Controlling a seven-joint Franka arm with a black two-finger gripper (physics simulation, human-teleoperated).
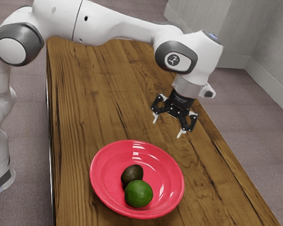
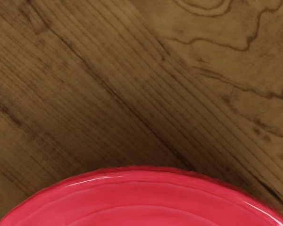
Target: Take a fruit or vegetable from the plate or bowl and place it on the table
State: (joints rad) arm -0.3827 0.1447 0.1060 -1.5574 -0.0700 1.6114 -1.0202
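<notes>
My gripper [image 1: 168,126] hangs above the wooden table, its two fingers spread wide with nothing between them. Below it and toward the exterior view's left lies a red bowl [image 1: 169,182]. Inside that bowl a dark brown-green avocado-like fruit [image 1: 131,174] rests against a round green fruit [image 1: 138,194]. In the wrist view the red bowl [image 2: 146,193] shows part of its rim and inner wall, with neither fruit in sight there.
The wooden table [image 1: 94,94] extends around the bowl, and its grain [image 2: 108,89] appears beside the rim in the wrist view. A long table edge runs past the gripper on the exterior view's right. Grey walls [image 1: 269,52] stand beyond.
</notes>
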